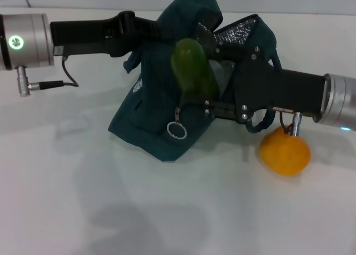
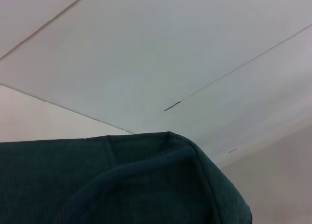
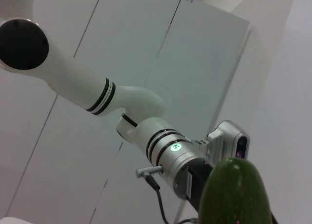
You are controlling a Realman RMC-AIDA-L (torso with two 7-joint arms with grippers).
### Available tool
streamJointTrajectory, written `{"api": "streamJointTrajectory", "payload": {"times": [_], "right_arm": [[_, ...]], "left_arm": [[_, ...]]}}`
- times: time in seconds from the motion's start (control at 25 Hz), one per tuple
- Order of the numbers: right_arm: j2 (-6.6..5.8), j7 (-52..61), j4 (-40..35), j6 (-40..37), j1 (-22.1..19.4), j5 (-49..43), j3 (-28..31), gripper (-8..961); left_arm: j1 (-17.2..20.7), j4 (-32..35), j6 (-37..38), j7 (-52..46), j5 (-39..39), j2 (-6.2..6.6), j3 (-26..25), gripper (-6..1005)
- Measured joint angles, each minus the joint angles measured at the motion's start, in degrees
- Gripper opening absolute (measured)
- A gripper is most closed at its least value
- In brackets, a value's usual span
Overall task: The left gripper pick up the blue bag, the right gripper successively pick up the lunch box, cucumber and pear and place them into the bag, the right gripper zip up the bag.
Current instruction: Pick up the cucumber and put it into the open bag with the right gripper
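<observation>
Over the blue bag point(image 1: 150, 99), right end effector point(image 1: 203, 96) clutching cucumber point(image 1: 192, 66), pear point(image 1: 285, 150) beside.

This looks like a robot test room or lab. A bare white table point(image 1: 167, 210) carries only a few props around a blue bag point(image 1: 150, 116). Behind the white robot arm point(image 3: 87, 94), the right wrist view shows tall, plain white wall panels point(image 3: 204, 63) with thin seams and no household furnishings.
</observation>
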Motion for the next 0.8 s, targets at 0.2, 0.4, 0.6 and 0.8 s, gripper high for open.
{"api": "streamJointTrajectory", "payload": {"times": [0.2, 0.4, 0.6, 0.8], "right_arm": [[-0.05, 0.96, -0.91, -0.35, -1.88, 0.12, -0.51, 725], [0.13, 3.27, -3.91, -1.43, -4.91, 0.81, -0.61, 727], [0.14, 5.36, -3.78, 2.28, -6.09, 1.9, -0.26, 729], [0.15, 5.9, -3.77, 5.6, -6.25, 2.06, -0.51, 732]], "left_arm": [[0.25, -0.03, 0.03, 0.02, -0.02, 0.15, 0.0, 64], [0.26, -0.5, 0.0, 0.32, -0.06, 0.22, 0.0, 64], [0.26, -0.55, 0.02, 0.34, -0.06, 0.26, 0.0, 64], [0.32, -0.58, 0.14, 0.35, -0.07, 0.27, 0.0, 64]]}}
